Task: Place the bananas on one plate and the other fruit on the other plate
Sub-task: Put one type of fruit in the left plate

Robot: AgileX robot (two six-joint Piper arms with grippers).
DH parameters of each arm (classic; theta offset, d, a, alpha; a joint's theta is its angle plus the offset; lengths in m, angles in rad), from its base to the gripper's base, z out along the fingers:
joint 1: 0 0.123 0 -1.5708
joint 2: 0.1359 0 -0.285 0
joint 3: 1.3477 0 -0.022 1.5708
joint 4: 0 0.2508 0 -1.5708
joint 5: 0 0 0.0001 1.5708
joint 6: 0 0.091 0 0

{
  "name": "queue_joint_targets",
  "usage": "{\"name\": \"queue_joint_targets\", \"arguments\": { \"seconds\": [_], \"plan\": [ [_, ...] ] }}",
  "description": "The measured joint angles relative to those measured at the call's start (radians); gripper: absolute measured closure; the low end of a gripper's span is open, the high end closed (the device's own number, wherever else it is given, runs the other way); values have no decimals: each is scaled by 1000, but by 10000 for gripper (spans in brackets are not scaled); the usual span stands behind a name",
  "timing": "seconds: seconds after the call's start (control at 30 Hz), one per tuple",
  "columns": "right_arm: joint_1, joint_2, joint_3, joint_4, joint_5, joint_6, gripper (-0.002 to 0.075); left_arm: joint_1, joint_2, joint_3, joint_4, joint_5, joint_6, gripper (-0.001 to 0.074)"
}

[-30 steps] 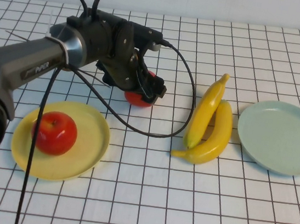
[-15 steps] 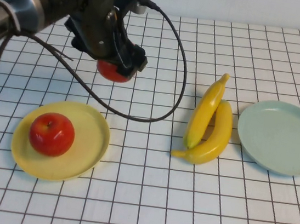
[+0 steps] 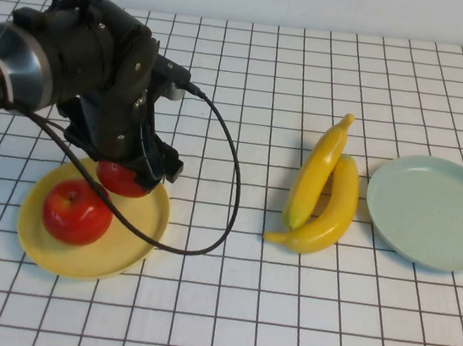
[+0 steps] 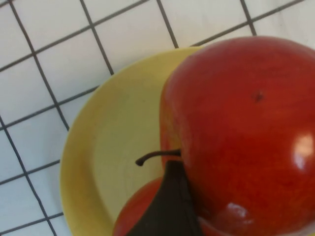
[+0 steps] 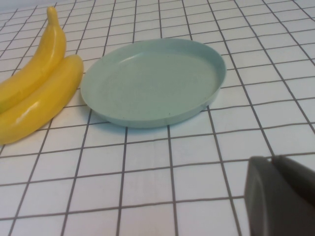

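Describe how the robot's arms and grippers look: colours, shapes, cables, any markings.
The left arm is a dark grey tube with a silvery band, ending in a bulky black wrist block. Black cables loop from it over the table. The left gripper has black fingers; one shows as a dark wedge. Of the right gripper, only a rounded dark grey piece shows. No markings are readable.
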Motion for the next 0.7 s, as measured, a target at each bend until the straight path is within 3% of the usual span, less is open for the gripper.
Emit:
{"name": "queue_joint_targets", "arguments": {
  "seconds": [0.17, 0.37, 0.7],
  "plan": [
    [0, 0, 0, 0, 0, 0, 742, 0, 0, 8, 0, -6, 0, 168],
    [0, 0, 0, 0, 0, 0, 742, 0, -2, 8, -14, -6, 4, 69],
    [0, 0, 0, 0, 0, 0, 742, 0, -13, 8, -50, 1, 37, 66]
  ]
}}
